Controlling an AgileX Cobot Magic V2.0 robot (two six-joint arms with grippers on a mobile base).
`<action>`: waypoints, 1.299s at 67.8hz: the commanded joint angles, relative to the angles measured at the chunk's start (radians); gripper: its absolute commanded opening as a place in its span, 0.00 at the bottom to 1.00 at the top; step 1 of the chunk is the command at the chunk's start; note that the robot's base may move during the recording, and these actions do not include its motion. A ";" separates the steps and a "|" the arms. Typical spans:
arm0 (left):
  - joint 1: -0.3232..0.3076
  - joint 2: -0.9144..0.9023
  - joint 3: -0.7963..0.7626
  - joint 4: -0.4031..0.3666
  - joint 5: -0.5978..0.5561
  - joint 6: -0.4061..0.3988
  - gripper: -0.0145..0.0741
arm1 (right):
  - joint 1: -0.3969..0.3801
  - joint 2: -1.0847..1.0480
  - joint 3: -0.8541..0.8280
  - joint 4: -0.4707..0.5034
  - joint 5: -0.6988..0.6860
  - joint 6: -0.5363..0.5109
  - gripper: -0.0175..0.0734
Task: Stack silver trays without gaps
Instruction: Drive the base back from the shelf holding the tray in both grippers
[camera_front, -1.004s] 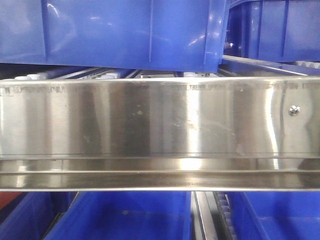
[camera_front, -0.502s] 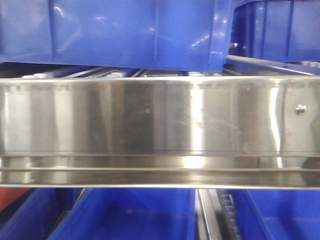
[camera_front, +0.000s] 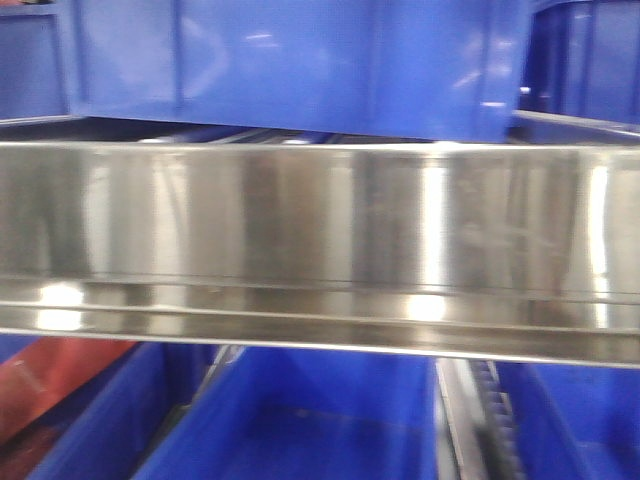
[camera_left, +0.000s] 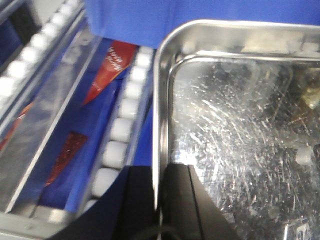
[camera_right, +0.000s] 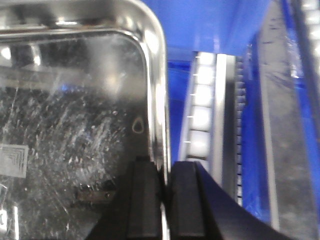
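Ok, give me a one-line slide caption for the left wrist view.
Left pincer clamped on the rim of a scratched silver tray, with white conveyor rollers alongside and a blue bin behind.

Left gripper (camera_left: 157, 200): matte black, blocky fingers (camera_left: 182, 202) with squared tips. Right gripper (camera_right: 164, 197): same black, flat-faced, thick-walled fingers (camera_right: 186, 200).

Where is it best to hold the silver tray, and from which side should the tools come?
Pinch the flared side rims of the tray from above: left tool on the left rim, right tool on the right, one finger inside, one outside. The thin wall fits between fingers.
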 joint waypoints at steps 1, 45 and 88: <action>-0.014 0.003 -0.001 0.004 -0.076 0.000 0.15 | 0.013 -0.006 -0.006 0.001 -0.115 -0.006 0.17; -0.014 0.003 -0.001 0.007 -0.076 0.000 0.15 | 0.013 -0.006 -0.006 0.001 -0.116 -0.006 0.17; -0.014 0.003 -0.001 0.007 -0.076 0.000 0.15 | 0.013 -0.006 -0.006 0.001 -0.119 -0.006 0.17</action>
